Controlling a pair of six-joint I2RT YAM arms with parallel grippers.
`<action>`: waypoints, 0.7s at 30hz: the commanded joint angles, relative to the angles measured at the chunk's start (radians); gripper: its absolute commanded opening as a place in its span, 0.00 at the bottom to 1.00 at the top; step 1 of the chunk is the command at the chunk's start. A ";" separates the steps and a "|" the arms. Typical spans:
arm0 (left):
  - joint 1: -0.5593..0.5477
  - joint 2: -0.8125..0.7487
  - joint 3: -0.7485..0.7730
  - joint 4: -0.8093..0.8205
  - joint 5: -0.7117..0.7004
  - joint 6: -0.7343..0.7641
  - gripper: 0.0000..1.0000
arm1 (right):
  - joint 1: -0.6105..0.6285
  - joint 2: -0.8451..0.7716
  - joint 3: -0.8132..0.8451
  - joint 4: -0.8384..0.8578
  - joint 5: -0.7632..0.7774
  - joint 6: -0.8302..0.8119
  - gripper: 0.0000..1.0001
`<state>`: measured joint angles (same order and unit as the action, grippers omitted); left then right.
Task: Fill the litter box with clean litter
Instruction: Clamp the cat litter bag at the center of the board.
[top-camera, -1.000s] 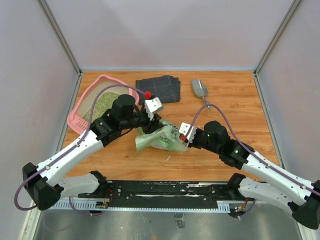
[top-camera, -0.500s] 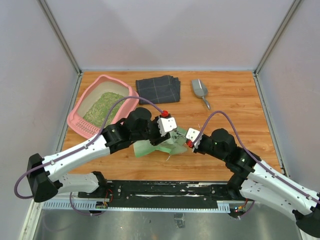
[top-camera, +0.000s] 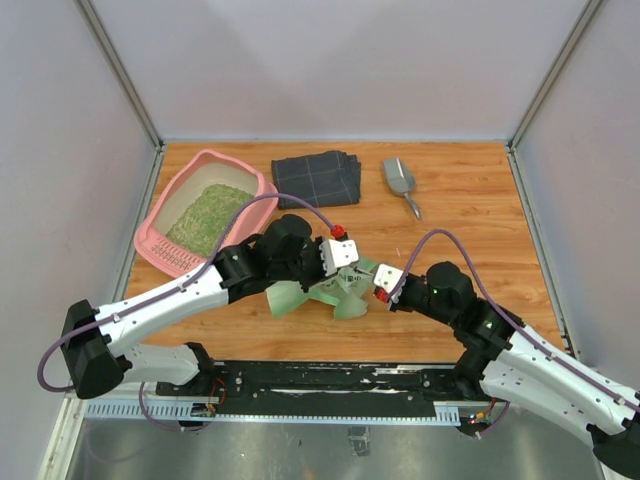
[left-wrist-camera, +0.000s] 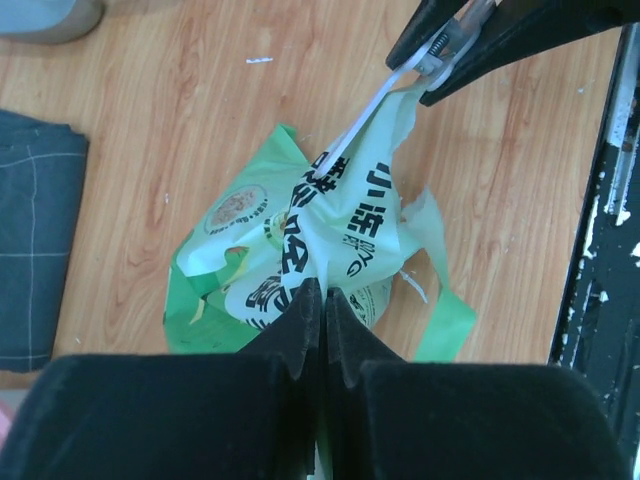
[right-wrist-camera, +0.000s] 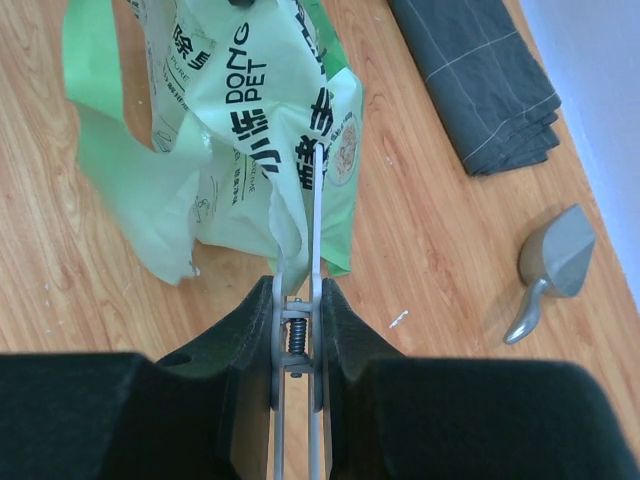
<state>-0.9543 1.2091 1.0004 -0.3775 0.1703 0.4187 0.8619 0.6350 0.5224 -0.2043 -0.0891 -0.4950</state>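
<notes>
Left pincer nips bag; only top view shows litter box clearly.

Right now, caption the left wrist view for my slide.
Left fingers pinch the green-and-white bag while the right fingers hold a clip that grips its far edge.

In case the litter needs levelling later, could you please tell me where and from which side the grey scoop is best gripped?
Grip the scoop by its thin handle, from above, with the jaws across it. The handle lies flat on the table and points toward the near edge; the bowl looks too wide to pinch.
</notes>
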 joint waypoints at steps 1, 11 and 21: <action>0.080 -0.026 0.079 -0.014 0.182 -0.059 0.00 | 0.010 -0.017 -0.027 0.074 0.029 -0.102 0.01; 0.189 0.005 0.129 -0.002 0.337 -0.108 0.00 | 0.014 0.061 0.022 0.177 -0.049 -0.279 0.01; 0.242 0.035 0.166 -0.013 0.359 -0.196 0.00 | 0.034 0.022 -0.055 0.296 -0.049 -0.416 0.01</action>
<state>-0.7261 1.2499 1.1007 -0.4423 0.4500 0.2787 0.8799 0.6659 0.4896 -0.0158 -0.1307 -0.8162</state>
